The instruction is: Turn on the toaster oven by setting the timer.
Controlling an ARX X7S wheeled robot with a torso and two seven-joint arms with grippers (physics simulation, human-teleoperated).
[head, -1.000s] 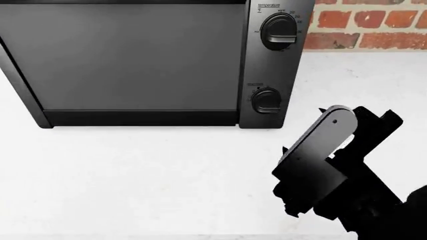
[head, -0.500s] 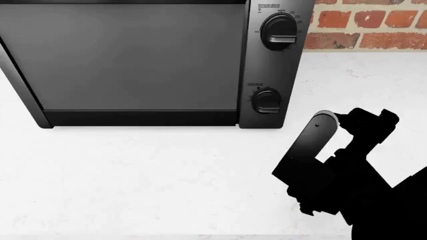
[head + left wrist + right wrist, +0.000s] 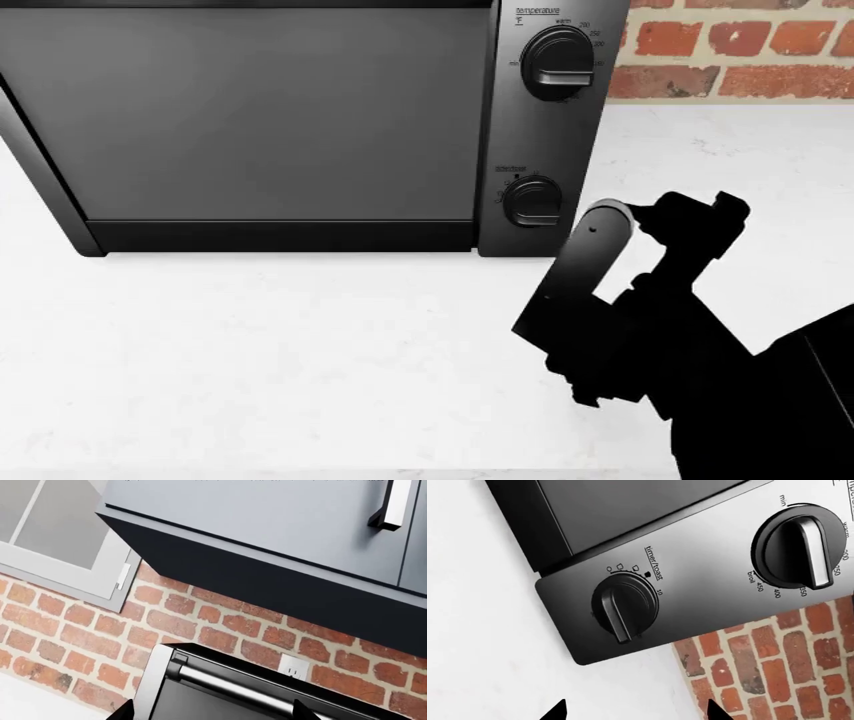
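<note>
The dark grey toaster oven (image 3: 267, 120) stands at the back of the white counter, its glass door shut. Its control panel holds the larger temperature knob (image 3: 558, 62) above the smaller timer knob (image 3: 534, 200). My right gripper (image 3: 657, 218) is open and empty, just right of and in front of the timer, not touching it. In the right wrist view the timer (image 3: 624, 607), labelled timer/toast, lies ahead between the open fingertips of the right gripper (image 3: 635, 711); the temperature knob (image 3: 800, 545) is beside it. My left gripper (image 3: 213, 714) is open and empty, facing the oven's door handle (image 3: 233, 685).
A red brick wall (image 3: 747, 45) runs behind the counter (image 3: 334, 350). In the left wrist view grey wall cabinets (image 3: 267, 535) hang above the oven, with a white outlet (image 3: 293, 667) on the bricks and a window frame (image 3: 60, 560) beside them.
My right gripper has moved left and forward, closer to the timer knob. The oven and its knobs have not changed.
</note>
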